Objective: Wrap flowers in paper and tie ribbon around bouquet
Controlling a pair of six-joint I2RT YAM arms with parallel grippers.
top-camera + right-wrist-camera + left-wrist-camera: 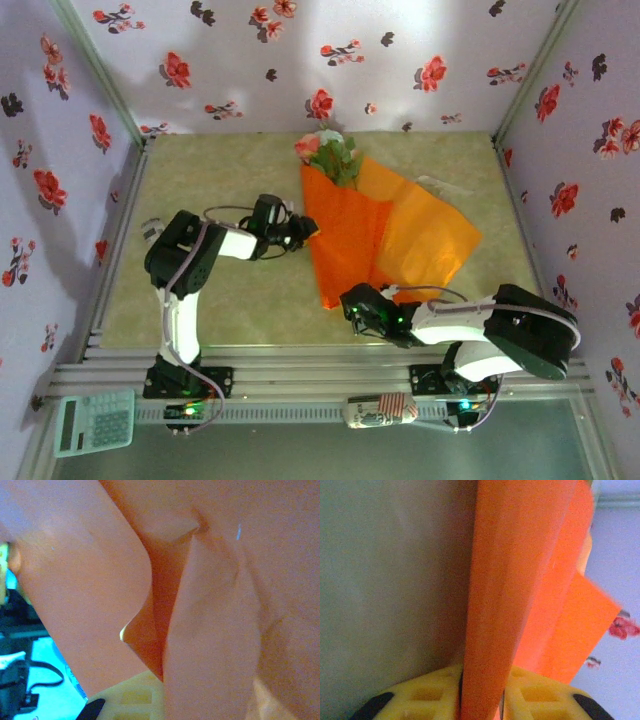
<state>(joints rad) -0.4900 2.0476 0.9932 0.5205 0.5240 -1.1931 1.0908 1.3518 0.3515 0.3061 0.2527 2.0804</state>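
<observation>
Though under paper (350, 240), flowers (327, 150) seemingly bunched.

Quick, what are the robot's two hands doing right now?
The left gripper: slightly open around the paper edge.
The right gripper: closed, apparently pinching the paper's near tip.

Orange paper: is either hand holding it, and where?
Just the right. The left hand is loosely open around the paper at its folded left edge, about midway along. The right hand looks shut on its narrow near end.
</observation>
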